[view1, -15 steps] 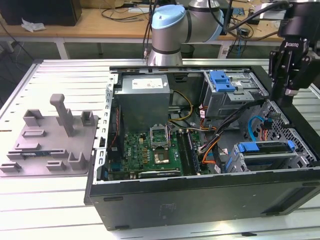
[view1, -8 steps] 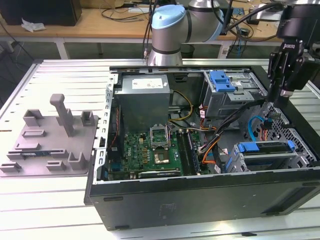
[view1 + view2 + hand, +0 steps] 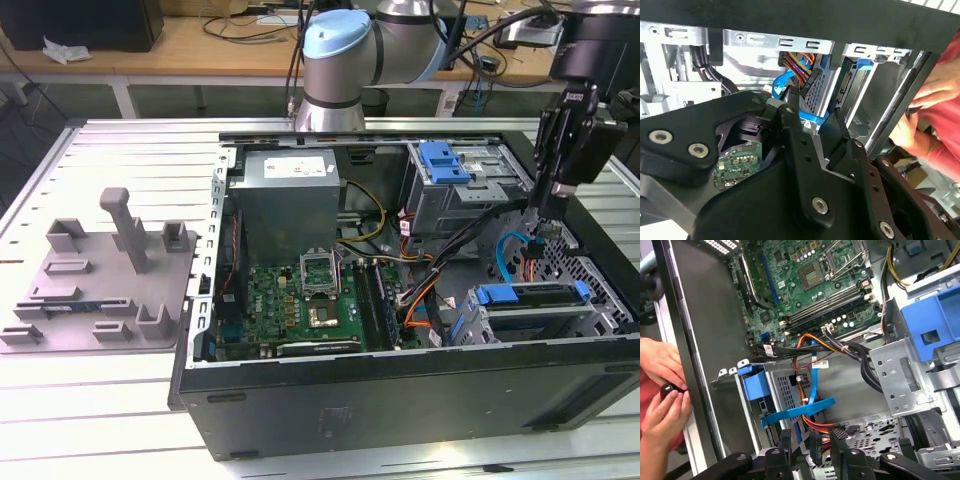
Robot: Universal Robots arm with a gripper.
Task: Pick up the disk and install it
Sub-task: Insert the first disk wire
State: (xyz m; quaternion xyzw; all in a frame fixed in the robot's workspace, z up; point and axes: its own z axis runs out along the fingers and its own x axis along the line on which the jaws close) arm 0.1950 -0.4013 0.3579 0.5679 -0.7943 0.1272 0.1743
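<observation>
Gripper (image 3: 541,228), jaws apart, inside the computer case (image 3: 400,400).
Disk (image 3: 530,296) seated in drive cage, near, at gripper's 6 o'clock in exterior view.

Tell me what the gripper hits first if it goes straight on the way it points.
Probably the black connector with the coloured wires, just ahead of the gripper; depth is hard to judge.

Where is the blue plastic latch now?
In the exterior view, the blue latch sits atop the metal cage inside the computer case, to the exterior view's right of the grey power-supply box.
</observation>
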